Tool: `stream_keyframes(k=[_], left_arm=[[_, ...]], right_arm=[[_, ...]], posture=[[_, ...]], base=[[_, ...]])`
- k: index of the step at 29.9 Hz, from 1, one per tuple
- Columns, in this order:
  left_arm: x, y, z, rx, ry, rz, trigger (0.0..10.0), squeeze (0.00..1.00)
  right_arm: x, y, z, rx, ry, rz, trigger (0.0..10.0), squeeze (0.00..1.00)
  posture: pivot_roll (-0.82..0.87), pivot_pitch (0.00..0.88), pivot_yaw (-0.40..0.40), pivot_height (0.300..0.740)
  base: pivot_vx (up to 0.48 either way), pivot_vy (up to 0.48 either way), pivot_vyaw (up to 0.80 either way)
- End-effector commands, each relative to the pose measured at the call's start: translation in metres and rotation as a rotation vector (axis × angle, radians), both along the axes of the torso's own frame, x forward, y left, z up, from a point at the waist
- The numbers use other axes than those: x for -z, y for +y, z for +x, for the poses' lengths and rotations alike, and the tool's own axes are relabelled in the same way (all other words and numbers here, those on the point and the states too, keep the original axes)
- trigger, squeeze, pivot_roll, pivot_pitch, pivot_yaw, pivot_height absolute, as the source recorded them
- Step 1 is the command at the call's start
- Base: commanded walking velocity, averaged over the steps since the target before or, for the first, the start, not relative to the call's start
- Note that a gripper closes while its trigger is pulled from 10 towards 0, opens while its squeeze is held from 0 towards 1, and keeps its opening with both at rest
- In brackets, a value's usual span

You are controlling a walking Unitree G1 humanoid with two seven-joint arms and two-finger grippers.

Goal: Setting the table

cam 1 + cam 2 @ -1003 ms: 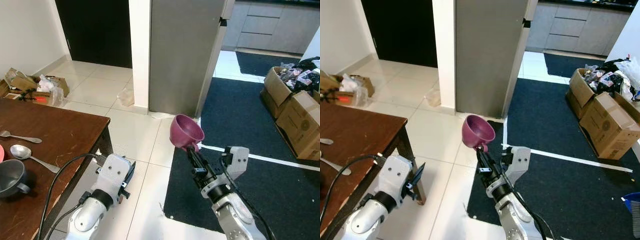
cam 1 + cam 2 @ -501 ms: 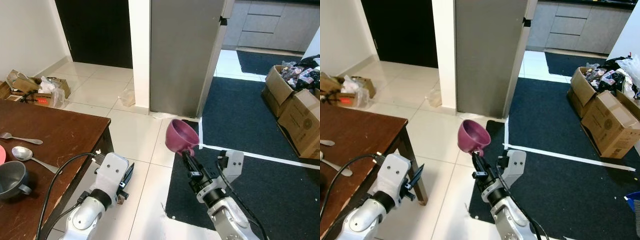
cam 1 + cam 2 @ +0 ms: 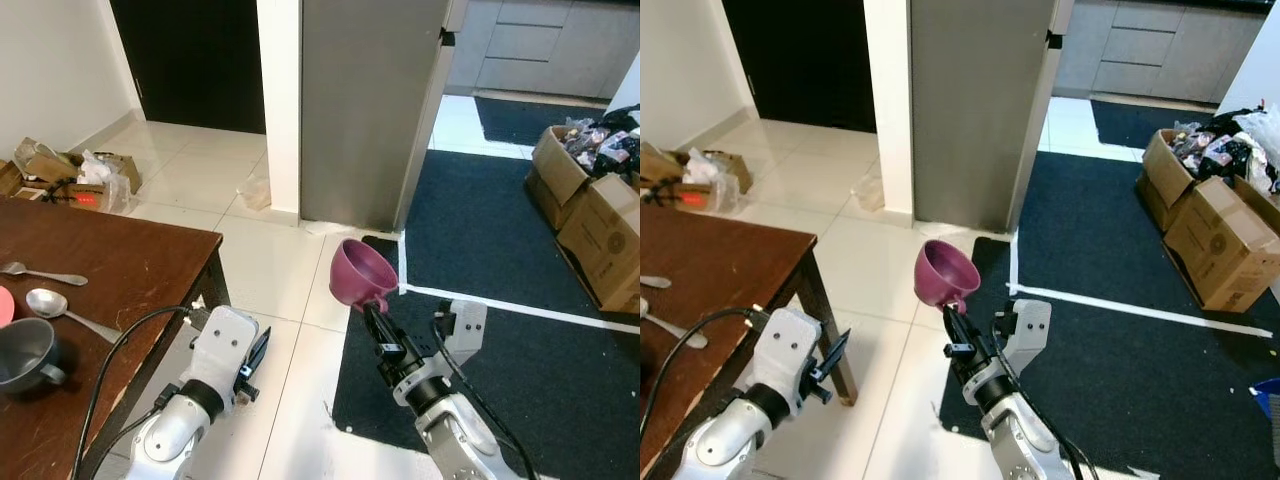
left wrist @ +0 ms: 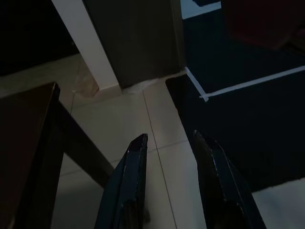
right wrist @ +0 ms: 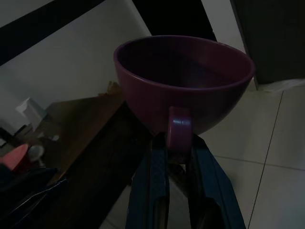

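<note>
The right gripper [image 3: 374,308] is raised out in front of the robot, over the edge where the white tile floor [image 3: 265,270] meets the dark rug [image 3: 520,350]. Its two black fingers [image 5: 157,188] are clamped on the handle of a purple cup [image 3: 363,274], which is held up in the air, tilted, mouth facing up and to the right. The cup is well apart from the table, off beyond its corner, toward the grey fridge [image 3: 370,100].

The left gripper [image 4: 171,152] is held low beside the table corner, nothing between its fingers [image 4: 136,176], which are spread apart with floor visible in the gap. A black cable [image 3: 120,350] is seen running from the left arm across the table edge.

On the dark wooden table [image 3: 130,270], at the robot's left, a grey cup [image 3: 22,355] is placed near the front edge, a spoon [image 3: 62,310] lies just beyond it, and a fork lies further back. A small bit of something red [image 3: 5,303] is cut off at the frame edge beside the spoon.

Cardboard boxes [image 3: 595,225] are stacked on the rug at far right. More clutter [image 3: 70,175] lies on the floor by the wall beyond the table.
</note>
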State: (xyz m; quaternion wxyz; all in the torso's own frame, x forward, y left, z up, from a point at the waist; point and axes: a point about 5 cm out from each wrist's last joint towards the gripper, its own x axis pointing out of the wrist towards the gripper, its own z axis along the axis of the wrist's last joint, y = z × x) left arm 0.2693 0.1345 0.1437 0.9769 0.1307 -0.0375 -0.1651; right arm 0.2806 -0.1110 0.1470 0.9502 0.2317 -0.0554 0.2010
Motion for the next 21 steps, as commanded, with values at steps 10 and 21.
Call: stream_keyframes(k=[10, 21], left_arm=[[0.0025, 0.0008, -0.004, 0.005, 0.023, -0.007, 10.0, 0.0], [0.0027, -0.001, -0.0037, 0.01, 0.026, -0.009, 10.0, 0.0]], right_arm=[[0.0006, -0.0012, -0.0019, 0.005, 0.006, -0.001, 10.0, 0.0], [0.0012, -0.0028, -0.0028, 0.01, 0.008, -0.003, 10.0, 0.0]], posture=[[0.09, 0.083, 0.09, 0.74], [0.08, 0.085, 0.091, 0.74]], base=[[-0.382, 0.0, 0.0], [-0.38, 0.0, 0.0]])
